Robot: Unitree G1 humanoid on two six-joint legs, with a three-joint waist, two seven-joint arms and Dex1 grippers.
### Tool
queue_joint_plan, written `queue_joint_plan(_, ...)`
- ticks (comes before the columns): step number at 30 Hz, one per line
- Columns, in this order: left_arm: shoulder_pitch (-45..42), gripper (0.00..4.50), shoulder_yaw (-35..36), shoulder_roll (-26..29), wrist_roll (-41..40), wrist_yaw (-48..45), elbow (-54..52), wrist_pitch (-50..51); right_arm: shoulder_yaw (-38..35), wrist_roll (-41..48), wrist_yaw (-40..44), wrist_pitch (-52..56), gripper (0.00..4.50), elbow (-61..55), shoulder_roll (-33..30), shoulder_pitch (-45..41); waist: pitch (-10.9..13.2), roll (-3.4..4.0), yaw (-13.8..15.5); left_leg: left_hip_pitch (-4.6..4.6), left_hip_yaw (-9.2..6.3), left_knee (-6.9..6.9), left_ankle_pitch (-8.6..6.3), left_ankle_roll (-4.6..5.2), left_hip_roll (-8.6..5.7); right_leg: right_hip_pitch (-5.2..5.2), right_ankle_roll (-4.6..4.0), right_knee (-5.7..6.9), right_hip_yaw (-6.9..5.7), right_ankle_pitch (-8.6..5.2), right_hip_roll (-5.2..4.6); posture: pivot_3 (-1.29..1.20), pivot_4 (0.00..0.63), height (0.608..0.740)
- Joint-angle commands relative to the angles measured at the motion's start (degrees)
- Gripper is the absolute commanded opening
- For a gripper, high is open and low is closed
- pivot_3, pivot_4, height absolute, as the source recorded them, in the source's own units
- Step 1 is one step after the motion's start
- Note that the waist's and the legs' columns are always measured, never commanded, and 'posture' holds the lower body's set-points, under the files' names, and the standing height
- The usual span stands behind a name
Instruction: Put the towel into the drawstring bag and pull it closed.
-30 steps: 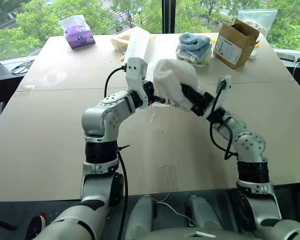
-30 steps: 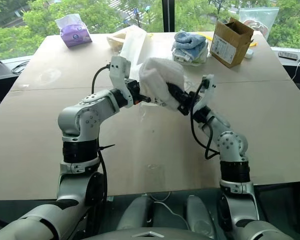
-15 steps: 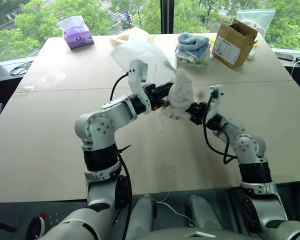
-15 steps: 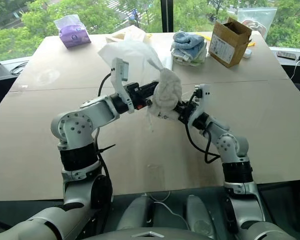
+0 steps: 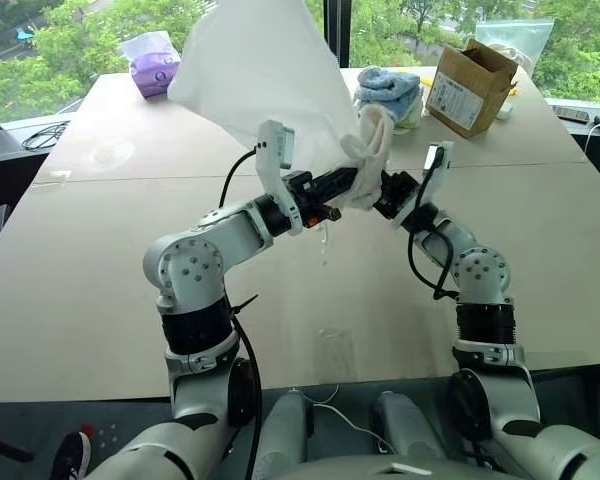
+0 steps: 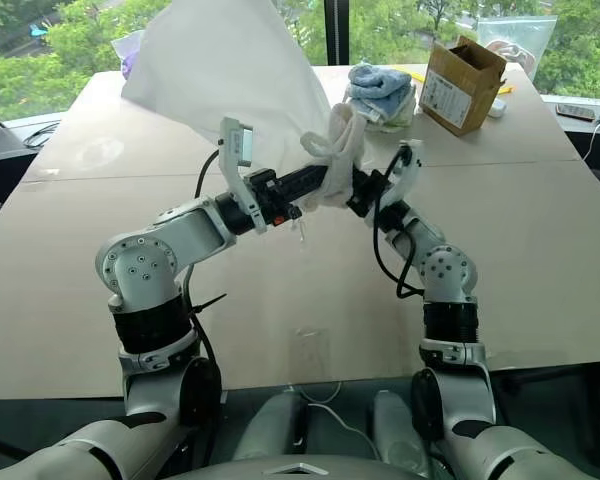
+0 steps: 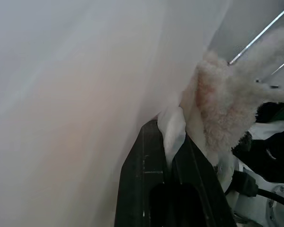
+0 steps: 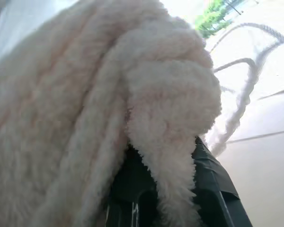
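At upper centre of the left eye view, the thin white drawstring bag (image 5: 260,80) is billowing upward, smooth and sheet-like, its top cut off by the frame. The left gripper (image 5: 348,183) is pinching its gathered edge. The fluffy cream towel (image 5: 372,150) is bunching beside it, clenched by the right gripper (image 5: 385,187), whose fingers are mostly lying buried under the pile.

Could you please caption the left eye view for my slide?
Both tools, left and right, hold towel and drawstring bag aloft.
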Motion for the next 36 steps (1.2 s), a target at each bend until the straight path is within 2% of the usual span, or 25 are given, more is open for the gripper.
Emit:
queue_joint_plan(1,1.66,0.0,-2.89,0.02,-1.41,0.8,0.26,2.13,-3.42,9.38,-0.47,0.27,0.03,-4.84,1.33,-4.14,0.0,0.0,-0.01,0.0,0.01,0.0,0.0,0.0,0.0,0.0,0.0,0.01,0.0,0.0,0.0,0.0,0.15,0.74)
queue_joint_plan(5,1.47,0.0,-3.66,0.43,-2.08,1.16,0.77,1.27,-3.89,10.18,-2.6,-0.04,0.03,-4.88,1.41,-3.86,0.0,0.01,-0.26,0.07,0.06,0.0,0.0,0.0,-0.01,0.0,0.0,0.08,0.06,0.0,0.02,0.0,0.15,0.74)
queue_joint_plan(8,0.11,0.0,-3.96,0.89,-1.96,0.59,2.0,-0.14,1.24,1.06,-3.78,-1.78,0.03,-5.39,-0.57,-1.94,0.0,0.02,-0.5,0.09,0.08,0.0,0.0,0.0,-0.01,-0.02,0.0,0.14,0.08,0.0,0.04,0.0,0.15,0.74)
queue_joint_plan(10,-1.52,0.0,-4.19,1.64,-0.86,0.02,3.31,-2.26,2.55,-0.83,-4.49,-1.47,0.03,-7.05,-1.29,0.33,0.0,0.01,-0.49,0.1,0.14,0.0,0.0,0.0,-0.01,-0.02,0.0,0.16,0.13,0.0,0.04,0.0,0.15,0.74)
queue_joint_plan(13,-4.68,0.0,-3.25,2.97,1.02,0.16,7.03,-6.13,2.16,-0.29,-4.5,-0.19,0.03,-11.6,-3.33,6.42,0.0,0.01,-0.07,0.1,0.1,0.01,0.0,-0.01,-0.01,-0.01,0.0,0.16,0.1,0.0,0.05,0.0,0.15,0.74)
queue_joint_plan(19,-7.97,0.0,-1.27,5.88,2.39,-0.37,14.47,-9.91,-0.79,3.8,-2.26,3.51,0.03,-21.83,-12.17,18.86,0.02,0.04,0.84,0.08,0.14,0.0,0.0,0.0,-0.03,-0.01,0.0,0.1,0.13,0.0,0.01,0.0,0.15,0.74)
queue_joint_plan(23,-6.32,0.0,-7.32,9.16,5.81,-4.92,16.0,-11.03,-2.31,7.1,-2.52,4.64,0.03,-26.09,-16.52,21.53,0.04,0.06,0.74,0.11,0.19,0.0,0.0,0.0,-0.02,-0.02,0.0,0.11,0.2,0.0,0.1,0.0,0.15,0.74)
queue_joint_plan(28,-8.44,0.0,-9.25,9.43,7.16,-9.03,18.21,-14.77,-2.44,9.35,-2.36,5.94,0.03,-29.17,-21.02,23.73,0.04,0.06,1.0,0.11,0.16,0.01,0.0,0.0,0.0,-0.01,0.0,0.11,0.18,-0.01,0.11,0.0,0.15,0.74)
queue_joint_plan(30,-8.57,0.0,-13.65,11.53,11.16,-12.09,18.33,-18.26,-1.58,12.3,-0.74,7.84,0.03,-31.96,-23.68,24.85,0.04,0.06,1.0,0.09,0.17,0.01,0.0,0.0,0.0,0.0,0.0,0.09,0.18,-0.01,0.09,0.0,0.15,0.74)
queue_joint_plan(33,-8.2,0.0,-18.08,13.67,14.61,-16.53,17.68,-22.16,-1.15,15.12,-2.28,8.89,0.03,-32.34,-24.42,22.82,0.07,0.1,0.86,0.09,0.2,0.0,0.0,0.0,0.0,0.0,0.0,0.07,0.22,-0.01,0.1,0.0,0.15,0.74)
queue_joint_plan(36,-8.03,0.0,-21.3,15.59,17.44,-20.67,17.11,-25.77,2.31,12.02,-6.23,10.49,0.03,-29.54,-24.98,20.04,0.07,0.12,0.82,0.14,0.25,-0.01,0.0,0.01,-0.01,0.0,0.0,0.08,0.29,-0.01,0.14,0.0,0.15,0.74)
